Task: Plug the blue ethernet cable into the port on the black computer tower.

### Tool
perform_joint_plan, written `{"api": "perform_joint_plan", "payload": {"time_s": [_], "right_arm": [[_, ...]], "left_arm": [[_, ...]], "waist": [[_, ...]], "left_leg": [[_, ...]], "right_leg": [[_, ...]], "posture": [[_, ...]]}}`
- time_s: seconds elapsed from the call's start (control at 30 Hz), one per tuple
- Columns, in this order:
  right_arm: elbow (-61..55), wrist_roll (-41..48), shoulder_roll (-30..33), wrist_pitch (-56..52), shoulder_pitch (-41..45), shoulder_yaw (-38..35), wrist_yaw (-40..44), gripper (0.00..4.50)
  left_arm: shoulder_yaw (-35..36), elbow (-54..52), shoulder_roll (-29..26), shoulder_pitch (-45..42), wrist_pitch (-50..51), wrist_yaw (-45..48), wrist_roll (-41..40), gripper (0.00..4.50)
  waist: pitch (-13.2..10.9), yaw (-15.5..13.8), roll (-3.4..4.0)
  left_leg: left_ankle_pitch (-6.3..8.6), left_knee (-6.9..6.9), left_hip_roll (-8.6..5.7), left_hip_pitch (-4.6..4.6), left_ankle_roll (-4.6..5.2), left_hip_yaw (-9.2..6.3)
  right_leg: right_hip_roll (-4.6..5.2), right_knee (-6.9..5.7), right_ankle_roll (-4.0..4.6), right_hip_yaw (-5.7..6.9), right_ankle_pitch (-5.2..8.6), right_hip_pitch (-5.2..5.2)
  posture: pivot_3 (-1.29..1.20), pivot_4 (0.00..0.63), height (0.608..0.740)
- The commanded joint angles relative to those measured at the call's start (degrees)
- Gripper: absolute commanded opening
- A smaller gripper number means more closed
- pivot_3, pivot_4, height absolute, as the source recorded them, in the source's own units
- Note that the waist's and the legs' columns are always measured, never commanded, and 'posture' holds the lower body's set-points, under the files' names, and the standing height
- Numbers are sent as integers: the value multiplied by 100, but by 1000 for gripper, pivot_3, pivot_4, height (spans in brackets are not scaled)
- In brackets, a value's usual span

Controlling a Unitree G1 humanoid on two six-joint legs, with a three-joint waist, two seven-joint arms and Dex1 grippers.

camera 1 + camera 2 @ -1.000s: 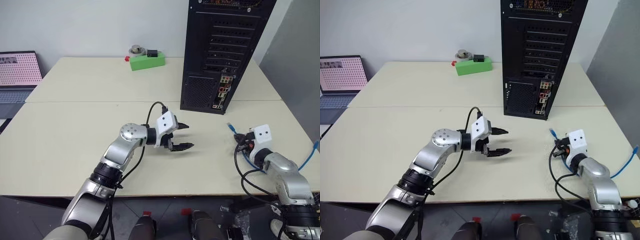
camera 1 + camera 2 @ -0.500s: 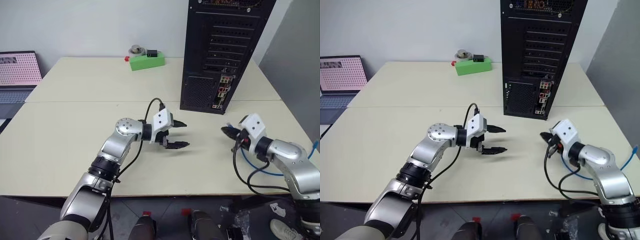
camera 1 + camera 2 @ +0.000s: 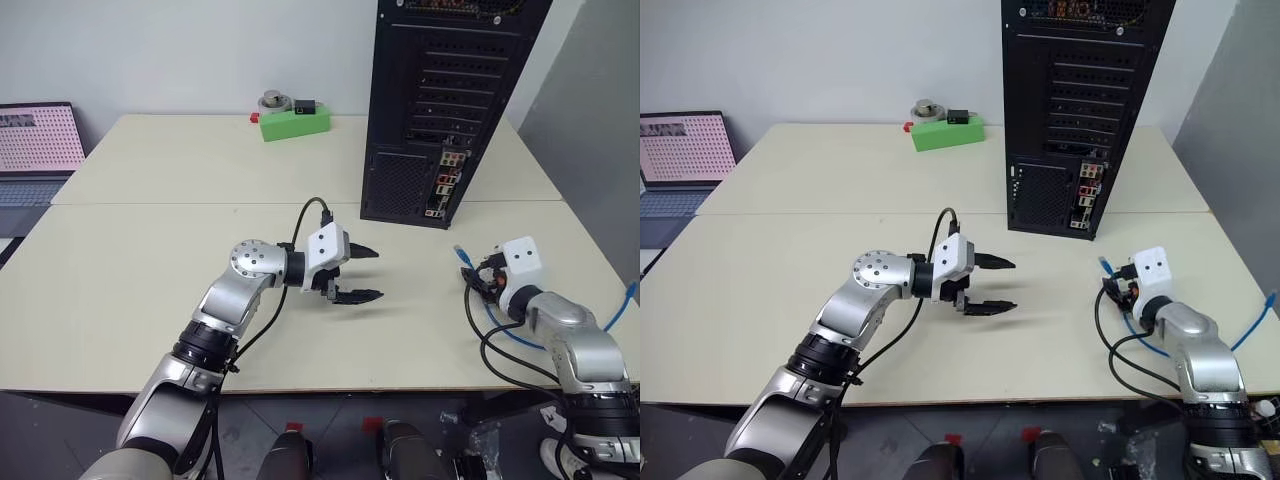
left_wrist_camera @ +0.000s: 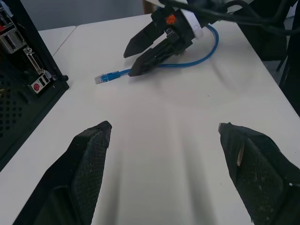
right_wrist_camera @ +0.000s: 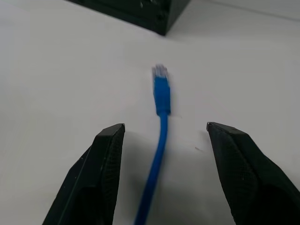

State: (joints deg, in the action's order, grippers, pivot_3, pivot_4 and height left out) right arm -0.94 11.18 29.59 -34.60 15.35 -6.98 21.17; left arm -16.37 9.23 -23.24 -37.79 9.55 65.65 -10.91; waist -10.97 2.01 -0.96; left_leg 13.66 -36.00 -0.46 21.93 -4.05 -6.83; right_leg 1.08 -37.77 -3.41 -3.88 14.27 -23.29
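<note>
Beige table (image 3: 150, 260) against a pale wall, black computer tower (image 3: 445, 100) standing at the far side (rear connector strip facing the robot). Left gripper (image 3: 362, 273) hovers mid-table, fingers spread wide, empty. Right gripper (image 5: 161, 136) sits low near the right edge, fingers parted, nothing clamped; blue ethernet cable (image 5: 161, 101) lies flat on the table between them, plug (image 3: 460, 250) pointing toward the tower, well short of it.

Blue ethernet cable (image 4: 161, 66) lying on table (image 4: 187, 122), right gripper (image 4: 133, 58) over it (jaws parted), tower (image 4: 21, 70) nearby
</note>
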Motion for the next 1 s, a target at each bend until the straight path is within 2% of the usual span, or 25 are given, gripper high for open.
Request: {"api": "perform_joint_plan", "payload": {"time_s": [0.03,0.07,0.1,0.2,0.27,0.3,0.43,0.63,0.8,1.0], "right_arm": [[38,-22,-63,64,202,6,15,2832],[68,-40,-70,69,224,9,17,2832],[97,-56,-74,74,244,13,22,2464],[151,-65,-107,66,296,-1,47,1880],[154,-40,-112,38,325,-16,74,1168],[152,-43,-100,44,330,-12,96,1083],[3,-9,-47,98,313,66,318,46],[-927,126,346,427,92,480,1339,15],[-2062,487,1037,521,-106,994,2635,15],[-2479,606,1439,447,61,1332,3228,15]], "left_arm": [[29,-200,7,-27,-39,-17,2,3918],[29,-207,7,-30,-29,-20,3,3918],[31,-211,7,-33,-23,-23,4,3918],[36,-205,3,-34,-26,-25,9,3918],[41,-191,-5,-35,-30,-24,14,3918],[45,-182,-7,-37,-34,-24,17,3918],[66,-102,-28,-56,-69,1,33,3918],[69,134,-54,-106,-198,23,123,3918],[-7,194,-97,-67,-337,179,165,3918],[-77,125,-169,-15,-384,519,153,3918]], "waist": [[0,12,0],[0,21,0],[0,26,0],[0,27,0],[0,27,0],[0,29,0],[0,33,0],[0,56,0],[0,85,0],[-1,92,-2]], "left_leg": [[0,0,0,0,0,1],[0,0,0,0,0,2],[0,0,0,0,0,2],[0,1,0,0,0,1],[0,0,0,1,0,3],[0,0,0,0,0,3],[0,1,0,0,0,2],[0,1,0,0,0,2],[0,1,0,2,0,0],[0,-2,1,1,0,0]], "right_leg": [[0,0,0,-1,0,0],[0,0,0,-2,0,0],[0,0,0,-2,0,0],[0,0,0,-1,0,0],[0,1,0,-3,0,0],[0,1,0,-3,0,0],[0,0,0,-2,0,0],[0,1,0,-2,0,0],[0,3,-1,0,0,0],[-1,4,-2,2,0,1]], "posture": [[0,150,740],[0,150,740],[0,150,740],[0,150,740],[0,150,740],[0,150,740],[0,150,740],[0,150,740],[0,150,740],[0,150,740]]}}
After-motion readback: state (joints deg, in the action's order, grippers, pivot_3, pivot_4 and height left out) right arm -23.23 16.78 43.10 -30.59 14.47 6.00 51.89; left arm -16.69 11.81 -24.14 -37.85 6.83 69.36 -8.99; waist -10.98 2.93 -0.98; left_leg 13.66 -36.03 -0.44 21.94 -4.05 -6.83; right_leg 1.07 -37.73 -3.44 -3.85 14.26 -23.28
